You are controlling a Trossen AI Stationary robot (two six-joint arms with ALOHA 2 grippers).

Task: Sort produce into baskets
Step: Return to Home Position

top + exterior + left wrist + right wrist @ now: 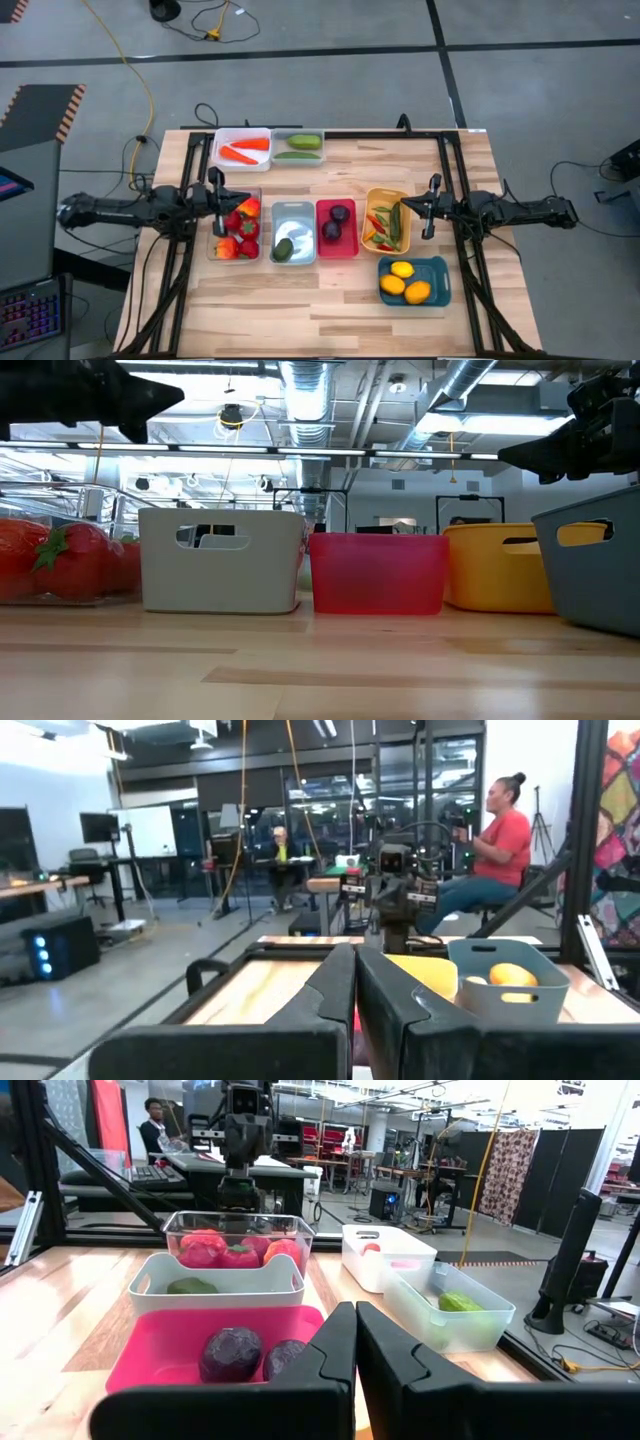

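Seven baskets stand on the wooden table. At the far side, a white one (242, 148) holds orange carrots and a clear one (298, 147) holds green cucumbers. In a middle row, a clear one (236, 228) holds red produce (238, 1248), a silver-grey one (293, 232) a green piece, a red one (337, 228) purple beets (230, 1352), and a yellow-orange one (386, 218) chilies and pods. A teal one (413, 280) holds yellow lemons (513, 975). My left gripper (221, 204) hovers shut over the red-produce basket's far part. My right gripper (429, 208) hovers shut just right of the yellow-orange basket.
Bare tabletop lies along the near edge (300, 320) and at the far right (470, 160). Black frame rails (185, 200) run along both sides of the table. People sit in the room beyond (495, 840), away from the table.
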